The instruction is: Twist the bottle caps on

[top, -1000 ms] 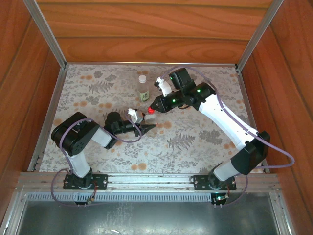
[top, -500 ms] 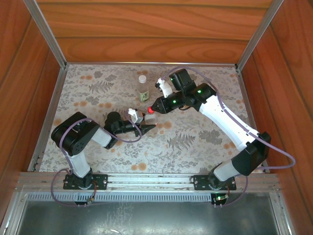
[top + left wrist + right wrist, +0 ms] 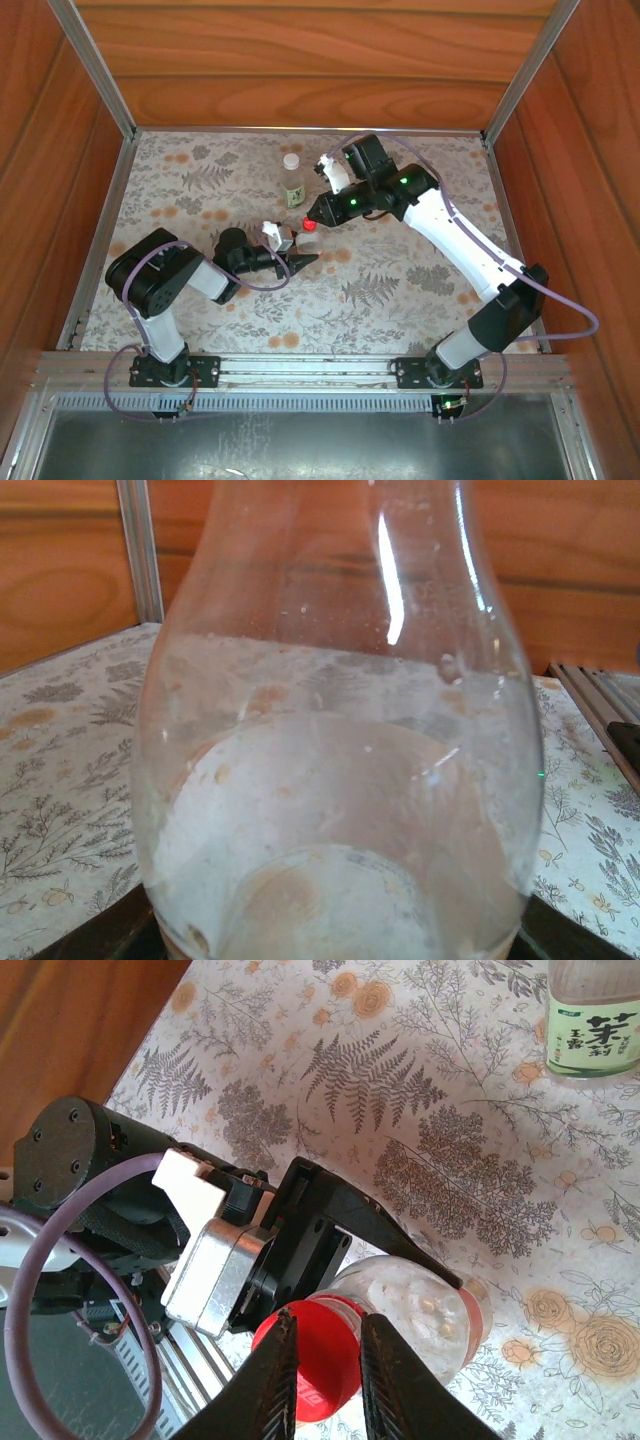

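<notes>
The right end effector [image 3: 330, 1320] is pinched shut on the red cap [image 3: 305, 1365], which sits at the mouth of the short clear bottle [image 3: 420, 1315]. The left end effector [image 3: 298, 250] is clamped around that bottle's body near the middle of the worktop [image 3: 400, 280]. To thread it well, I would hold the cap square to the neck, press down lightly and turn in short strokes. The left grip should be firm so the bottle cannot spin. The green-labelled bottle [image 3: 294, 188] stands just behind, topped by the white cap [image 3: 291, 160].
</notes>
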`<state>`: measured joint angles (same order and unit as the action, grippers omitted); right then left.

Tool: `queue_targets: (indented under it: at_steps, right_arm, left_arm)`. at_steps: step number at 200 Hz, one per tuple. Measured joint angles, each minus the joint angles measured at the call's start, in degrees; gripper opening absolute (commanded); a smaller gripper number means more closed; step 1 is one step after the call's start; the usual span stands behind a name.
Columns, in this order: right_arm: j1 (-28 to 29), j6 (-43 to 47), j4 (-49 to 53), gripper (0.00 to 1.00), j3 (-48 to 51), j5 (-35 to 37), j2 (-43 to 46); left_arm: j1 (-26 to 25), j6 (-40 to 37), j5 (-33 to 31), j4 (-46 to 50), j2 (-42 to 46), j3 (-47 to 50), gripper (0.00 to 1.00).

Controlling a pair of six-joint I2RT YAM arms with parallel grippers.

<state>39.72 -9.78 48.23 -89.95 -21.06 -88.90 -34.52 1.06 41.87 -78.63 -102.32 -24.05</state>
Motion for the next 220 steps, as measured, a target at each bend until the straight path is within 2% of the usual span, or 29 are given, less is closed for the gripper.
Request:
queue_targets:
  at_steps: [159,220]
  right_arm:
    - [0.5,-0.04,0.33,0.24,-1.29,1.81,-1.77]
    - [0.5,0.13,-0.39,0.29,0.81,1.95,0.52]
  left_arm:
    - [0.0,-0.24,0.44,0.17,-0.02,0.0,0.56]
    - [0.0,0.04,0.5,0.04,-0.17,0.0,0.56]
